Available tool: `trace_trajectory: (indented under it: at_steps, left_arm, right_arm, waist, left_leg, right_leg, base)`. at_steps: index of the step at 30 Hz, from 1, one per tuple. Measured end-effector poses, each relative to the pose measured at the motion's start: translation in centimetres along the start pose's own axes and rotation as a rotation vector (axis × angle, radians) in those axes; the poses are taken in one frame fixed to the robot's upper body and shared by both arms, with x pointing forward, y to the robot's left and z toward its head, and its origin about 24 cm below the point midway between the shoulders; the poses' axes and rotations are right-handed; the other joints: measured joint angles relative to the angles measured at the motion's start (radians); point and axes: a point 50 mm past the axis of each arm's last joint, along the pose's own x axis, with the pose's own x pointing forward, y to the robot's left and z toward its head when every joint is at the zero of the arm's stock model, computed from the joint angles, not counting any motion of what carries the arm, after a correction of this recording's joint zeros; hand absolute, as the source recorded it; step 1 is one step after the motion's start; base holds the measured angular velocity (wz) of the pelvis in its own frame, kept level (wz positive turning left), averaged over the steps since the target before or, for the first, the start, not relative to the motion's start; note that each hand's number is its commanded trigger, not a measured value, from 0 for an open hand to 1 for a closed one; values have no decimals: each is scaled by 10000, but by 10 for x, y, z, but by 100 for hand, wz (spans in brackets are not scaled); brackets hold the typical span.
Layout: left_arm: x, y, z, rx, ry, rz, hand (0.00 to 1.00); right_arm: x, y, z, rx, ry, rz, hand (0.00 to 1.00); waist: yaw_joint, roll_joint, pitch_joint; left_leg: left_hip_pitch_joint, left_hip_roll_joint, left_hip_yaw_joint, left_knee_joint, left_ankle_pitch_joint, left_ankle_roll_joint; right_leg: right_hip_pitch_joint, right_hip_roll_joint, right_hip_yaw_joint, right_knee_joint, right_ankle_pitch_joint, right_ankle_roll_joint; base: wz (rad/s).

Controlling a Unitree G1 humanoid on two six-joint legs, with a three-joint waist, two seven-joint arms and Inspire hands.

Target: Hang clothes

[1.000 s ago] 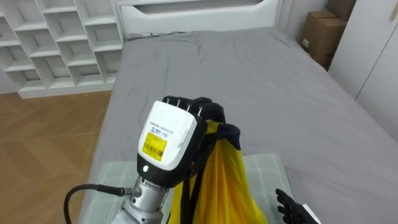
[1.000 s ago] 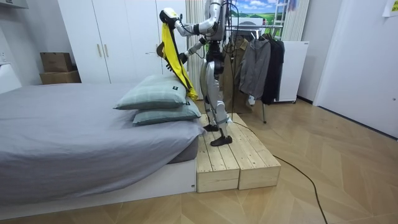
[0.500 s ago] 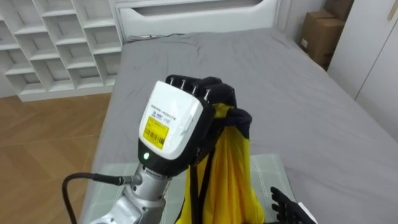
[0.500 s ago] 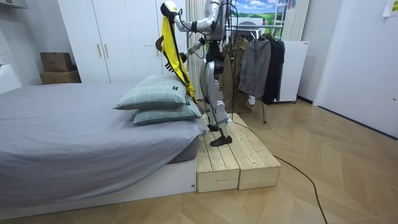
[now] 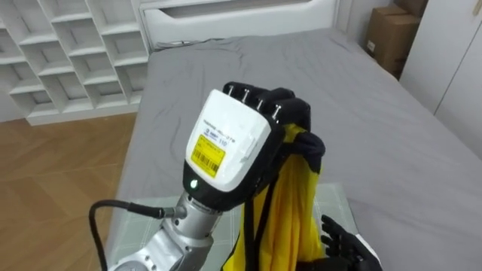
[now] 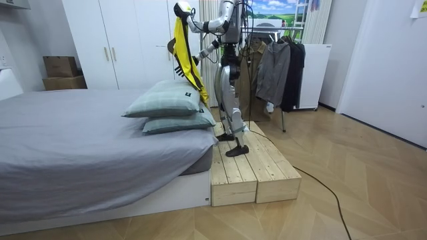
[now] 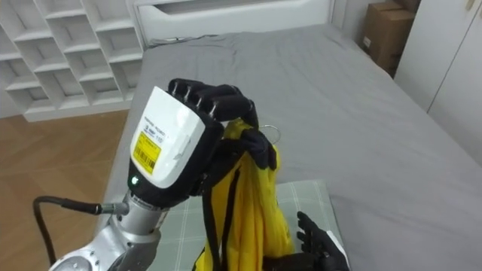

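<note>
Close under the head camera, the left hand (image 5: 226, 147) is raised with its back to the lens, its fingers curled tight round the top of a yellow garment (image 5: 290, 203) with dark trim. A thin hanger hook (image 7: 273, 135) pokes out just beside those fingers. The garment hangs straight down from the grip. Lower and to the right, the right hand (image 5: 343, 241) sits just beside the hanging cloth with its dark fingers loosely spread and holding nothing; whether they touch the cloth I cannot tell. Beneath both lies a pale checked pillow (image 5: 331, 199) at the near end of the grey bed (image 5: 376, 113), which spreads wide and flat toward the white headboard (image 5: 226, 15). Along the bed's left edge runs a strip of wood floor (image 5: 53, 165), bounded by a white cubby shelf (image 5: 68, 53). Past the right edge stand cardboard boxes (image 5: 388, 38). In the room view the robot stands on a wooden platform (image 6: 247, 167) against the bed, with a clothes rack (image 6: 280, 67) behind it.
</note>
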Motion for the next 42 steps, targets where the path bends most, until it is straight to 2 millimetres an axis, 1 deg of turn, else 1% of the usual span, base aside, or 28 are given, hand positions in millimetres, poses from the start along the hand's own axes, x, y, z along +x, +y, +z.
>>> trace_trajectory:
  at_steps: [3, 4, 8, 11, 14, 17, 21, 25, 27, 31, 32, 33, 34, 42]
  left_arm:
    - [2, 0, 2, -35, 55, 101, 100]
    - [3, 1, 2, -27, 47, 158, 100]
    - [9, 8, 7, -67, -99, 563, 100]
    - [12, 9, 12, -134, -108, 730, 100]
    - [12, 6, 16, -217, -83, 611, 100]
    - [11, 5, 17, -185, -65, 518, 100]
    - [11, 3, 20, -246, -49, 481, 100]
    - [12, 3, 22, -367, -30, 573, 100]
    - [14, 3, 23, -423, -104, 678, 100]
    - [17, 4, 22, -410, -190, 784, 100]
    - [16, 4, 23, -409, -187, 779, 100]
    - [16, 4, 22, -399, -177, 778, 100]
    - [16, 4, 22, -392, -170, 778, 100]
    - [16, 4, 22, -371, -153, 764, 100]
  right_arm:
    - [4, 3, 8, -120, -112, 234, 0]
    - [6, 5, 14, -205, -234, 357, 0]
    - [14, 11, 32, -508, -662, 727, 0]
    - [18, 11, 41, -322, -726, 745, 0]
    - [22, 9, 44, -260, -471, 881, 0]
    - [22, 7, 43, -256, -325, 940, 0]
    - [23, 8, 42, -63, -135, 834, 0]
    - [29, 19, 61, -238, -609, 968, 0]
    - [32, 24, 72, -450, -861, 1105, 0]
    - [33, 28, 76, -432, -990, 1211, 0]
    - [33, 29, 76, -434, -981, 1236, 17]
    - [33, 30, 75, -423, -979, 1250, 72]
    - [33, 30, 75, -417, -979, 1256, 100]
    - [33, 30, 76, -409, -980, 1236, 100]
  waist:
    - [-4, -1, -1]
    - [8, -3, -1]
    - [6, -17, -9]
    - [18, -31, -17]
    - [25, -79, -40]
    - [50, -96, -50]
    - [250, -110, -59]
    - [282, -123, -65]
    - [287, -170, -95]
    - [340, -185, -108]
    - [344, -185, -107]
    - [348, -186, -106]
    - [368, -186, -106]
    - [501, -182, -92]
  left_leg:
    - [7, 1, 149, 4, 0, 1]
    - [7, 0, 183, 5, 1, 1]
    - [5, 2, 200, 11, 1, 0]
    - [9, 2, 191, -3, 1, 0]
    - [24, 3, 189, -12, 1, 0]
    - [29, 5, 188, -10, 0, 0]
    - [32, 8, 229, 4, 1, 1]
    - [29, -2, 227, 33, 4, 5]
    - [38, -2, 211, 36, 20, 31]
    - [58, -6, 194, 49, 21, 34]
    - [58, -9, 191, 52, 21, 34]
    - [58, -10, 192, 66, 21, 34]
    - [58, -9, 193, 72, 21, 34]
    - [211, -3, 201, 61, 21, 34]
  right_leg:
    - [-16, -4, 51, 18, 0, 1]
    - [-31, -4, 76, 31, 0, 1]
    - [-39, -1, 85, 28, 0, 2]
    - [-31, -6, 78, 34, 0, 2]
    - [-32, -9, 61, 58, 0, 2]
    - [-34, -8, 92, 65, 0, 2]
    - [-120, -1, 210, 177, -10, 17]
    - [-141, -12, 213, 219, -10, 16]
    - [-141, -13, 204, 258, -9, 15]
    - [-138, -28, 200, 318, -9, 15]
    - [-138, -29, 205, 321, -8, 14]
    - [-138, -30, 212, 331, -6, 11]
    - [-135, -30, 210, 333, -6, 11]
    - [70, -21, 208, 219, -8, 12]
  base:
    - [-6]
    - [-5]
    - [-1]
    - [0]
    - [0]
    - [0]
    - [-6]
    - [0]
    - [0]
    - [0]
    - [0]
    - [0]
    - [0]
    - [0]
